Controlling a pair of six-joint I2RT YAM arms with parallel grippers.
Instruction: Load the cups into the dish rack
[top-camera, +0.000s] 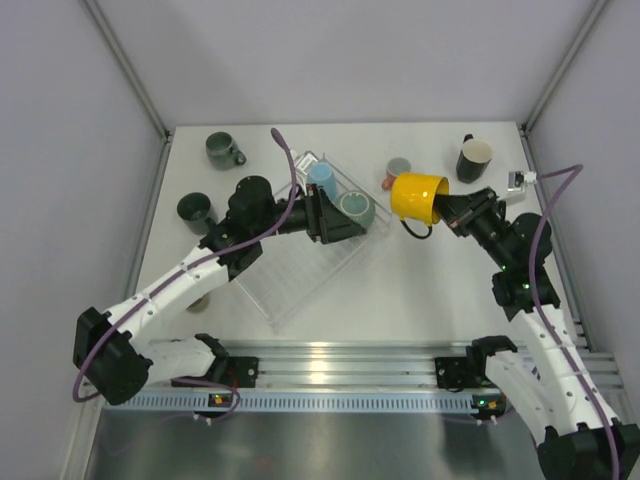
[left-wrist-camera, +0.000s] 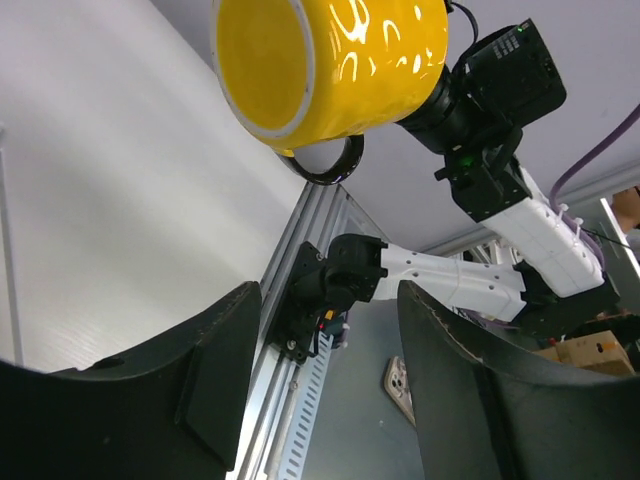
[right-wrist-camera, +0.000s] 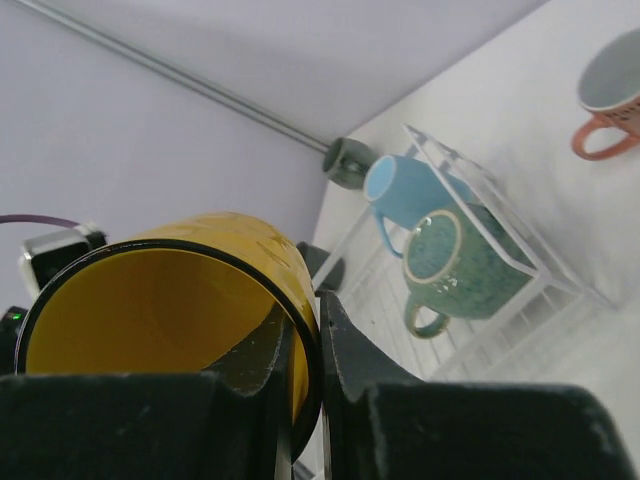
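Yellow mug, glazed ceramic judged rigid, slick, fairly heavy and chip-prone, hangs tilted at two o'clock of the dish rack, right gripper clamped across its rim wall, a sound purchase; left gripper stands parted and empty beside the racked teal mug.

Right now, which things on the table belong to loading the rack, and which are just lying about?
Job: dish rack; blue mug and teal mug inside it; yellow mug in the right end effector; pink mug, black mug, grey-green mug and dark mug out on the table.
Lying about: nothing.
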